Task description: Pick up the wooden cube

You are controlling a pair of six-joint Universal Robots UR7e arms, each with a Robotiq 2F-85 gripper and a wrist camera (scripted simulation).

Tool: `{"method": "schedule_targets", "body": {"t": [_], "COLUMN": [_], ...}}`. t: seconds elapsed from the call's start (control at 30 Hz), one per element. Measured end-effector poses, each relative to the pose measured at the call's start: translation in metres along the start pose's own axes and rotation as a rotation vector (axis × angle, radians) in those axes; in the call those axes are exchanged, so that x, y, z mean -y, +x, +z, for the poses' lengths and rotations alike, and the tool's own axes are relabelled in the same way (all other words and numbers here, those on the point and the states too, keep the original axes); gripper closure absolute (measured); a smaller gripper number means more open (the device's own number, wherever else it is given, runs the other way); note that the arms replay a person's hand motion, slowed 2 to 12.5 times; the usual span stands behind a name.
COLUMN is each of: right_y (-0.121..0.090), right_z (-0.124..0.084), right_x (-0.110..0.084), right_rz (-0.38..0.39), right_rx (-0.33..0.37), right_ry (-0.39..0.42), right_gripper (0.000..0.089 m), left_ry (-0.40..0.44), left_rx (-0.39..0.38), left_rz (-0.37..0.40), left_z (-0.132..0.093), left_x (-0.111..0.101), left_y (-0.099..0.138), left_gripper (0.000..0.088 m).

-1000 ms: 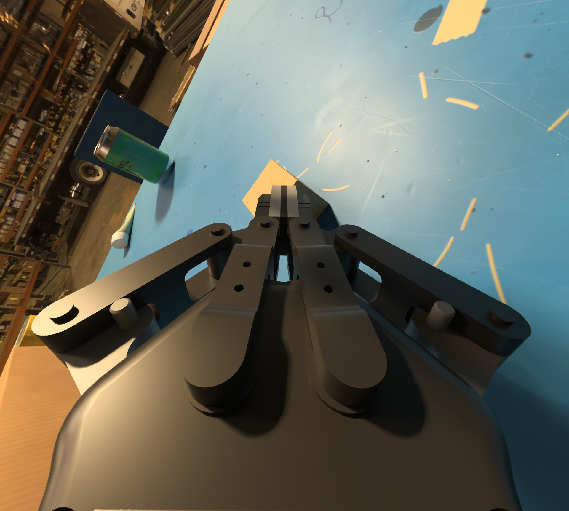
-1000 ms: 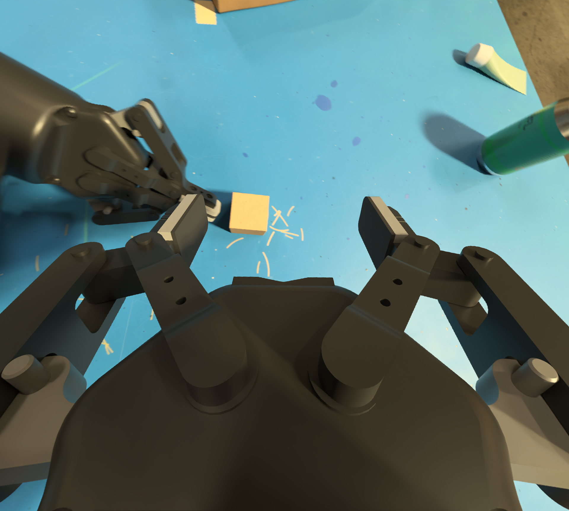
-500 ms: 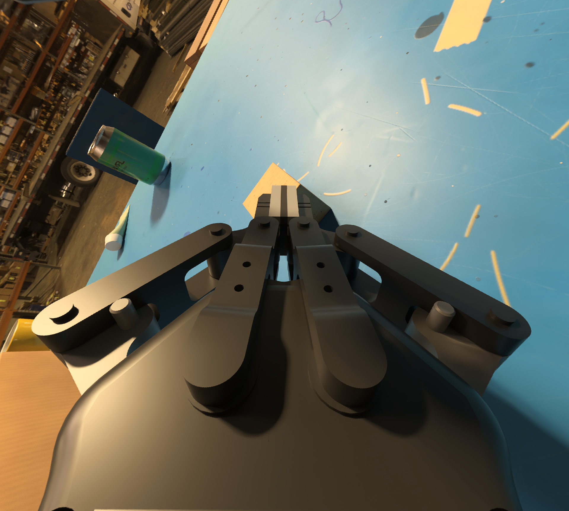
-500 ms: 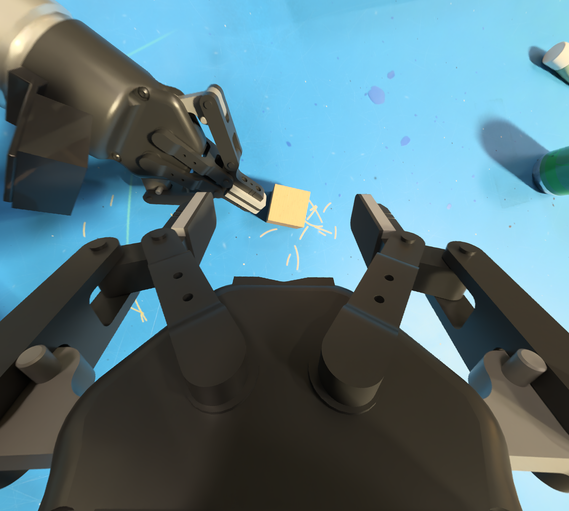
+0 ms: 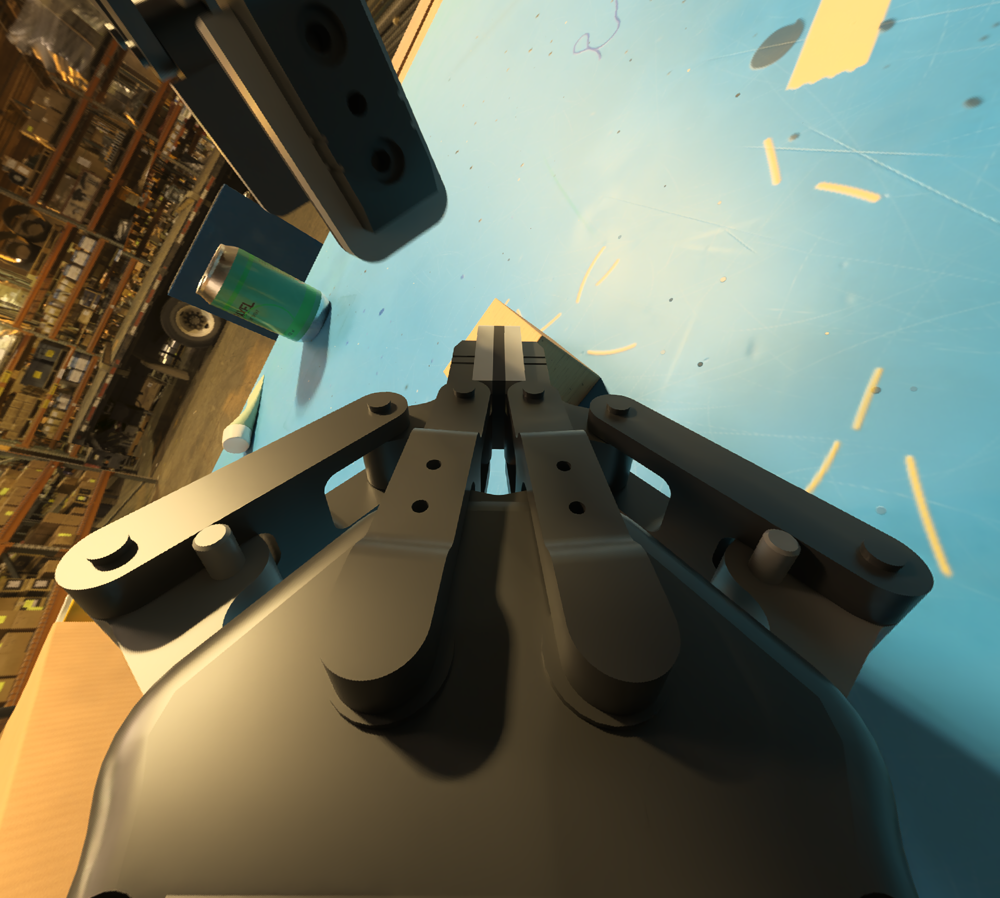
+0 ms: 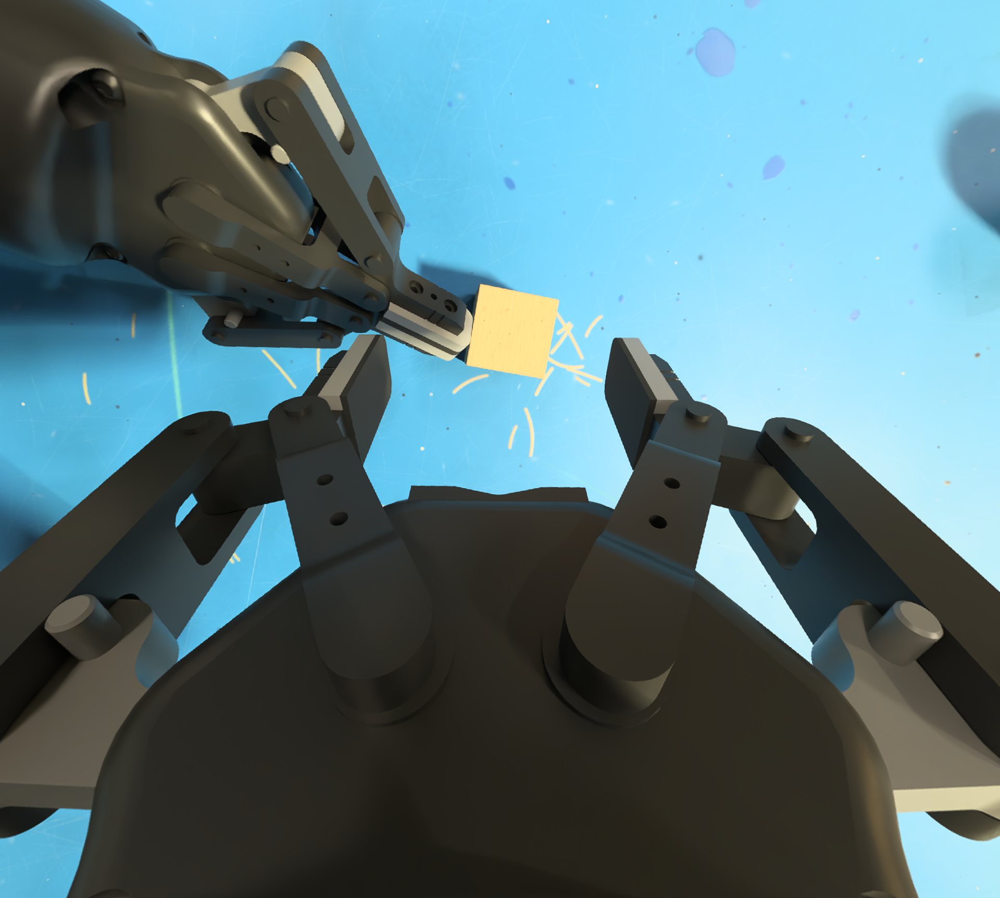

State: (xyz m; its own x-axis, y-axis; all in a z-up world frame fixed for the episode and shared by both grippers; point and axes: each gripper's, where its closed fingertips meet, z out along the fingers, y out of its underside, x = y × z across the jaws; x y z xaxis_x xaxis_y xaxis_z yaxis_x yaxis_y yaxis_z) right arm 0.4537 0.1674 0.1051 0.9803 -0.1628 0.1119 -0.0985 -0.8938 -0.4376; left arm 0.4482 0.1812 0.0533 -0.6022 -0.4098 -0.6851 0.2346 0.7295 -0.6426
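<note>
The wooden cube (image 6: 511, 331) is a small pale block lying on the blue table. My left gripper (image 5: 498, 350) is shut and empty, and its tips are just short of the cube's (image 5: 563, 363) side. In the right wrist view the left gripper (image 6: 433, 331) is close to the cube's left face. My right gripper (image 6: 495, 379) is open and empty above the table, with the cube just beyond the gap between its fingers. One right finger (image 5: 324, 114) shows large at the upper left of the left wrist view.
A green can (image 5: 260, 293) stands near the table's edge, with a white-capped tube (image 5: 243, 423) beside it. A cardboard box (image 5: 59, 682) is at the lower left. Pale shavings (image 6: 573, 358) lie around the cube. A pale paper scrap (image 5: 849, 11) lies farther off.
My right gripper has come down closer to the cube, still open. The box and can have left its view. The left gripper stays shut close beside the cube.
</note>
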Motion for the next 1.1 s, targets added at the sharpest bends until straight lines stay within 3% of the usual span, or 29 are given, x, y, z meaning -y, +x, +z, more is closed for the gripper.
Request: {"method": "schedule_targets", "body": {"t": [0.47,0.77,1.1], "right_y": [0.000,0.005,0.008], "right_z": [0.032,0.033,0.034], "right_x": [-0.004,0.001,-0.007], "right_rz": [0.058,0.102,0.116], "right_rx": [0.042,0.053,0.053], "right_ry": [-0.042,-0.010,-0.035], "right_gripper": [0.0165,0.0117,0.0095], "left_ry": [0.026,0.055,0.097], "left_rx": [0.023,0.036,0.022], "left_rz": [0.023,0.014,0.034], "left_z": [0.000,-0.002,-0.005], "left_x": [-0.001,-0.001,0.002], "left_y": [-0.002,-0.004,-0.003], "left_gripper": [0.0882,0.0882,0.0882]}}
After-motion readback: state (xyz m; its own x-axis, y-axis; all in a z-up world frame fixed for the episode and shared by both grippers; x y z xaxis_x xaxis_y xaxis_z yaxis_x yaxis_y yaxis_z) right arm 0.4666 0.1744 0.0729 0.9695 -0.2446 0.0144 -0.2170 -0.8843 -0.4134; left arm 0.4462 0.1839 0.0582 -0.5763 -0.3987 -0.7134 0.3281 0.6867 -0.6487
